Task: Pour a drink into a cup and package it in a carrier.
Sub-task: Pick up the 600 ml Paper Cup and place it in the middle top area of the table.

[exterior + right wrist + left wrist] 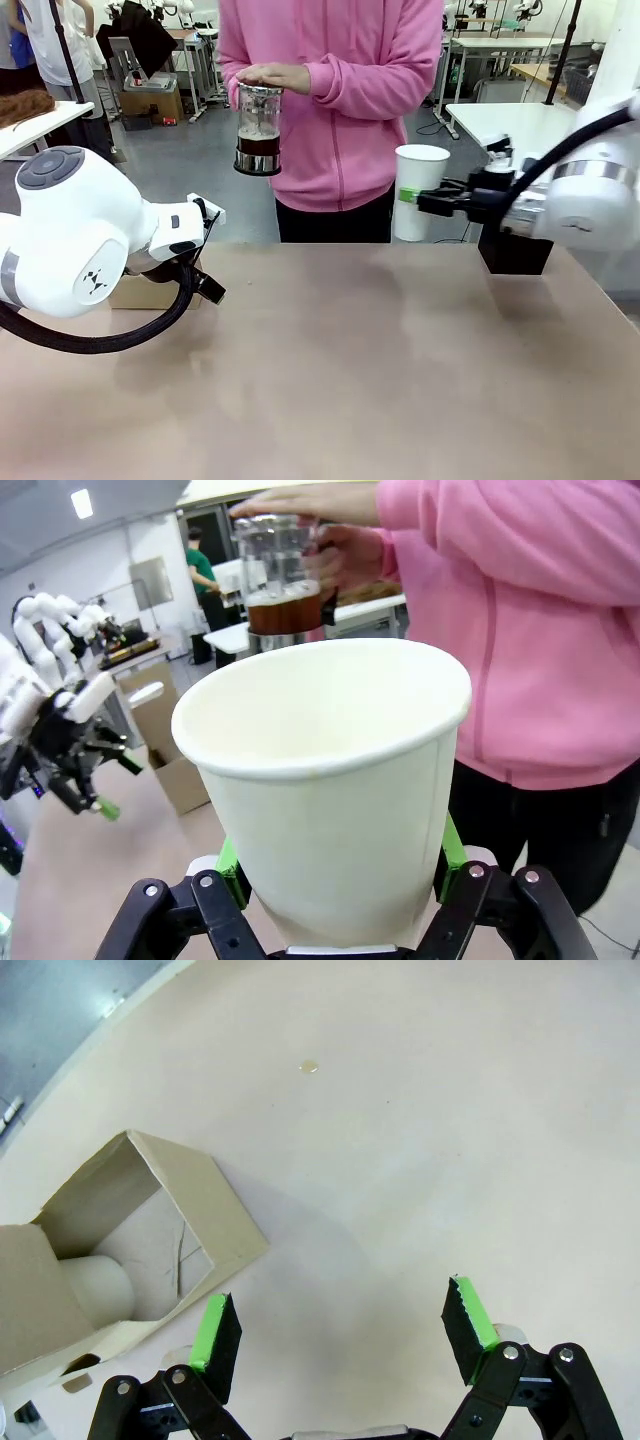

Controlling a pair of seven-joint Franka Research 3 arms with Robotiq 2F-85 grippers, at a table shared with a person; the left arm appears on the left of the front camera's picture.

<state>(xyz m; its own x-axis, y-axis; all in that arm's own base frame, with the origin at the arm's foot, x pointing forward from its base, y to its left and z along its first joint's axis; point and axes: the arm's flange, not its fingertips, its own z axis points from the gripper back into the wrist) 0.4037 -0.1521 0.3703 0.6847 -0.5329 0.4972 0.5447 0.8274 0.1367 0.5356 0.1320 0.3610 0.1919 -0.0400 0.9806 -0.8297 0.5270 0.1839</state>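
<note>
Gripping cup [422, 195], right gripper [408, 196]; person's hand [272, 76] on jug [258, 130]; carrier [150, 1220] beside left gripper [340, 1325].

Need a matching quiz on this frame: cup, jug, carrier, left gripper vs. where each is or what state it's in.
1. cup
2. jug
3. carrier
4. left gripper

A. held by the person
B. open, above bare table
C. standing on the table
D. clamped in the right gripper

Pairs: 1-D, 2-A, 3-C, 4-B
</note>
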